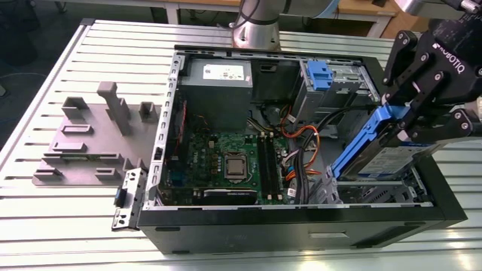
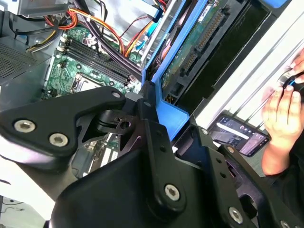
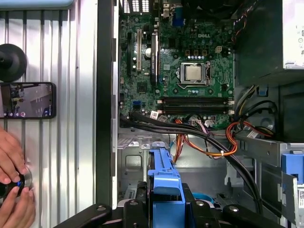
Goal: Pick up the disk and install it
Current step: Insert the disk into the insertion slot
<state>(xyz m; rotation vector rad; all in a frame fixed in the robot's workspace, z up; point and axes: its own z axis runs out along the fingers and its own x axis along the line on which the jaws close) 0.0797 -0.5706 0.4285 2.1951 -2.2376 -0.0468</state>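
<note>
steeply tilted silver disk [image 1: 389,162], blue-framed, clamped between black fingers [image 1: 416,117]

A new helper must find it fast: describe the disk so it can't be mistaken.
Start at the open black computer case on the slatted table and go to the exterior view's right end. There the black tool grips the disk, tilted above the drive bay. Its blue frame encloses a silver labelled drive, unlike the bare blue latch piece elsewhere in the case.

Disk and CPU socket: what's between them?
In the first wrist view, the memory slots and a black-and-orange cable bundle lie between the disk and the CPU socket.
</note>
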